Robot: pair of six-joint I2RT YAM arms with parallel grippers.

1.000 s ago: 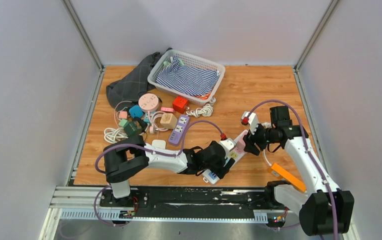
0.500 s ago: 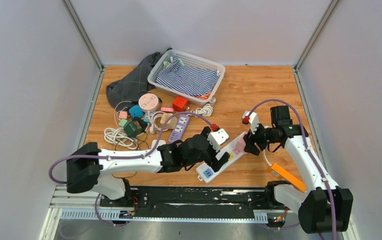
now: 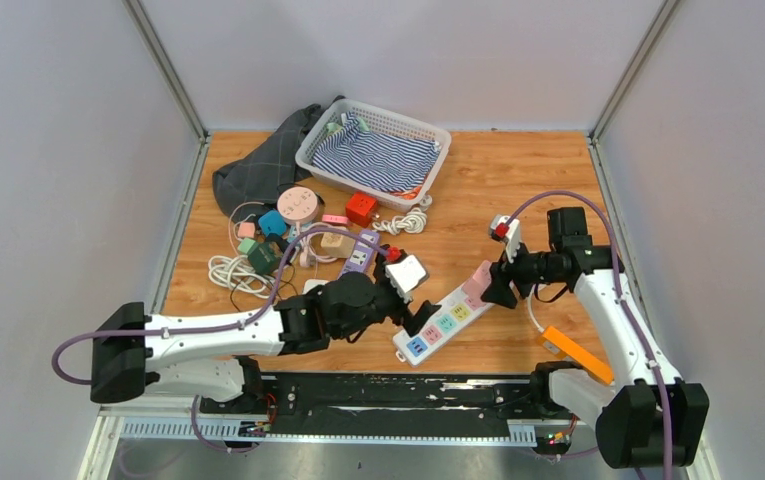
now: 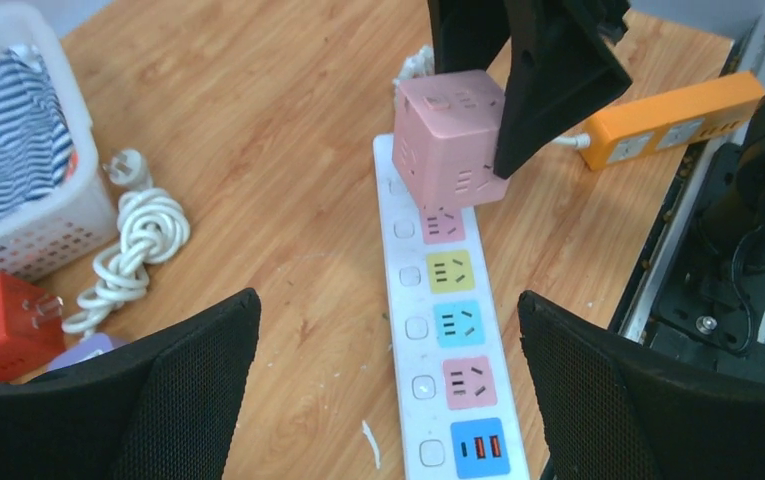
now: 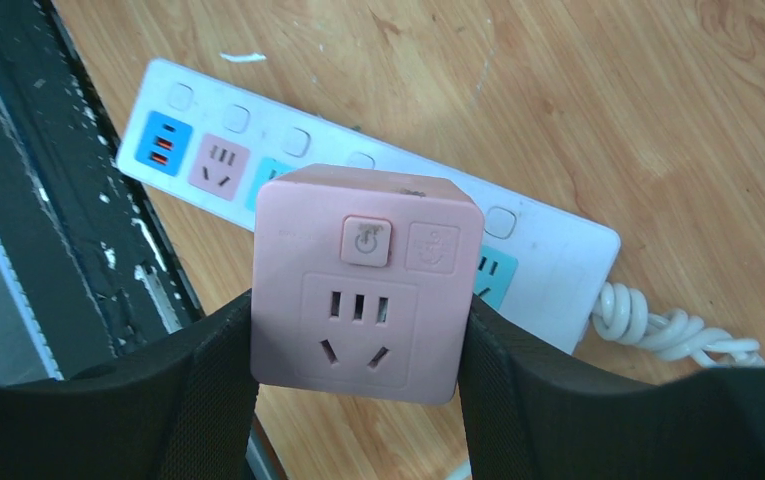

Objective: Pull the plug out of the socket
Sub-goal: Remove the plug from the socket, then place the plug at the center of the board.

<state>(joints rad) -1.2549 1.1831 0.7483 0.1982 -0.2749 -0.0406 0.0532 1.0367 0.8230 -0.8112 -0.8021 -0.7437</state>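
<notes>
A white power strip (image 3: 438,330) with coloured sockets lies on the wooden table. It also shows in the left wrist view (image 4: 448,330) and the right wrist view (image 5: 208,130). A pink cube plug (image 3: 480,278) is in the air above the strip's far end. My right gripper (image 3: 493,285) is shut on this cube (image 5: 363,285), one finger on each side (image 5: 358,310). Its prongs are out of the socket. My left gripper (image 3: 413,300) is open and empty, with its fingers spread above the strip's near end (image 4: 388,310).
An orange power strip (image 3: 570,350) lies right of the white one. A white basket (image 3: 428,130) with striped cloth stands at the back. A red cube (image 3: 361,207), a purple strip (image 3: 358,255), coiled white cords and small adapters lie at the left. The black rail (image 3: 358,395) runs along the near edge.
My left arm has swung back to the left, away from the pink cube, toward the strip's near end. My right gripper has kept hold of the pink cube and barely moved.
</notes>
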